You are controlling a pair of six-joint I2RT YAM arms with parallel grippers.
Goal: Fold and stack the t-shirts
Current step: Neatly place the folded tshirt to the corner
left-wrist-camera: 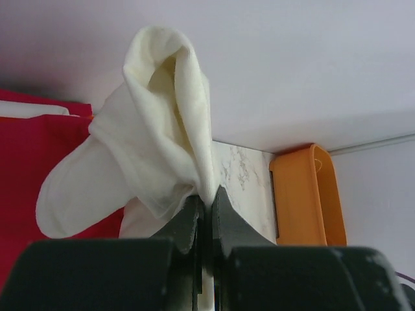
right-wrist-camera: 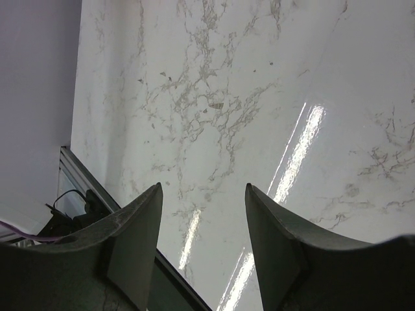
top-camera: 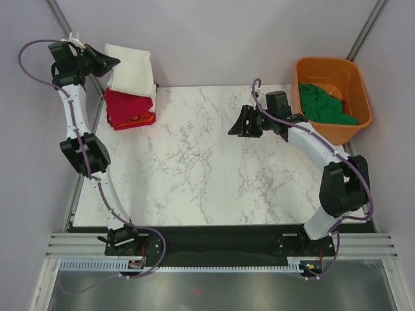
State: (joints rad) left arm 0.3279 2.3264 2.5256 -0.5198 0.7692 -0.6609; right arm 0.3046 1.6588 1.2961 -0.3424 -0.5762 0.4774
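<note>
Pinching a fold of the cream-white t-shirt (left-wrist-camera: pixel 155 129), the left tool (left-wrist-camera: pixel 206 197) is clamped tight, its jaws nearly meeting with only the cloth edge between them. The fabric rises from the tips in a loose bunched loop (clearest in the left wrist view). From above, that tool sits at the far-left corner, right against the cream shirt, which lies spread over the top of the pile there and hangs past the far edge. Under it sits the folded crimson red t-shirt (top-camera: pixel 124 103). The orange-red t-shirt (top-camera: pixel 146 118) peeks out at the pile's lower right edge.

The right tool (top-camera: pixel 235 126) has its jaws moderately wide apart, with nothing between them and nothing touched. It hangs over bare marble right of centre, pointing left, well apart from every shirt.

The dark green t-shirt (top-camera: pixel 324 103) lies crumpled inside the orange tub (top-camera: pixel 366 110) at the far-right corner, unfolded.

The surface (top-camera: pixel 207 168) is white marble-look with grey veins. It is glossy, with bright light streaks showing in the right wrist view. Nothing lies on its middle or near part.

The room has pale lilac walls (top-camera: pixel 214 39) on three sides, and grey metal posts (top-camera: pixel 363 32) run up at the far corners. A black strip and a metal rail (top-camera: pixel 220 249) run along the near edge, with both arm bases bolted there.
</note>
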